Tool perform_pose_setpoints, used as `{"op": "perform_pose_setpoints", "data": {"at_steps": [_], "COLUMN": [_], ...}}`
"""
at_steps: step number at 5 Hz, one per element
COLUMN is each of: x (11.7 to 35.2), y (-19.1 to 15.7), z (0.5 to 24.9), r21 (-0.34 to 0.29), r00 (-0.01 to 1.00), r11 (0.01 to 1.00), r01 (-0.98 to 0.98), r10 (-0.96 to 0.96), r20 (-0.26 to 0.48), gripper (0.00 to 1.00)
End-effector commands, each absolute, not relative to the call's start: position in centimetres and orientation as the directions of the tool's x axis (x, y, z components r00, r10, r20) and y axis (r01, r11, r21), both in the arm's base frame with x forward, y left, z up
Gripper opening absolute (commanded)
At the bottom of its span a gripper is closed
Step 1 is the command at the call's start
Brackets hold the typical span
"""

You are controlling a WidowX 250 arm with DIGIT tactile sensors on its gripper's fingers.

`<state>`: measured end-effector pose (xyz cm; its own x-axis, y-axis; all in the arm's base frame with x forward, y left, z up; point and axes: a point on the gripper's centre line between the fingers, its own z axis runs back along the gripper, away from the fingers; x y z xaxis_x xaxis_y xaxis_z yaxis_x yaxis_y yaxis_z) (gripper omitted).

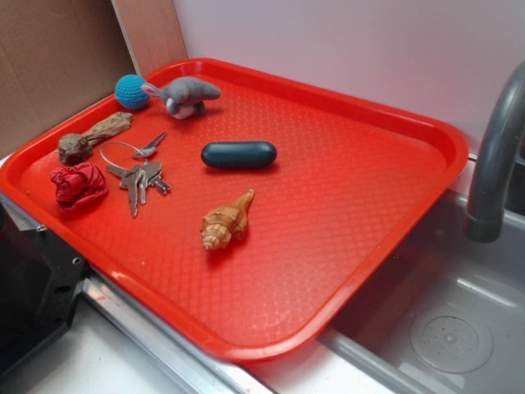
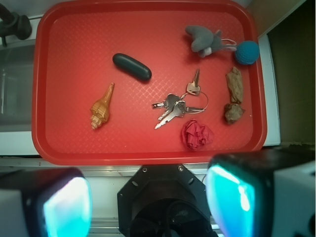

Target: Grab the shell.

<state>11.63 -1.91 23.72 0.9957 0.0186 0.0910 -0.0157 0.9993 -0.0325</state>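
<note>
A red tray (image 1: 394,213) sits on a counter with one corner over a steel sink (image 1: 459,328), and everything else is placed against it. Going left to right in the wrist view: the shell (image 2: 101,107) lies alone in the tray's left part, flat on its side, pointed tip toward the far rim and rounded end toward the near rim, touching nothing. Just right of it and farther back lies a dark oval case (image 2: 132,66), set slantwise. Around the tray's middle is a bunch of keys (image 2: 177,104) on a ring. Near the front rim, right of the keys, sits a crumpled red cloth (image 2: 196,135). Toward the far right corner a grey plush toy (image 2: 205,39) lies beside a blue ball (image 2: 247,52), and below the ball is a rough piece of driftwood (image 2: 234,95) along the right rim.

The gripper (image 2: 148,200) hangs high above the counter, in front of the tray's near rim, its fingers (image 2: 229,197) spread wide apart and holding nothing.
</note>
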Motion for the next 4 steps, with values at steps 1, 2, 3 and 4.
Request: {"op": "perform_pose_setpoints", "data": {"at_steps": [1,2,3,4], "x": [11.6,12.8,16.0,14.9], "y": [-1.9,-4.7,-7.0,-8.8], "z": [23.7,18.7,14.0,11.0], "r21": [-0.033,-0.037,-0.152,-0.196], "r00": [0.996,0.993,0.977,0.974], "r11": [0.999,0.993,0.966,0.954], "r01": [-0.016,-0.111,-0.21,-0.227], "r10": [0.019,0.112,0.203,0.22], "r20": [0.091,0.044,-0.058,-0.055], "gripper": [1.0,1.0,1.0,1.0]}}
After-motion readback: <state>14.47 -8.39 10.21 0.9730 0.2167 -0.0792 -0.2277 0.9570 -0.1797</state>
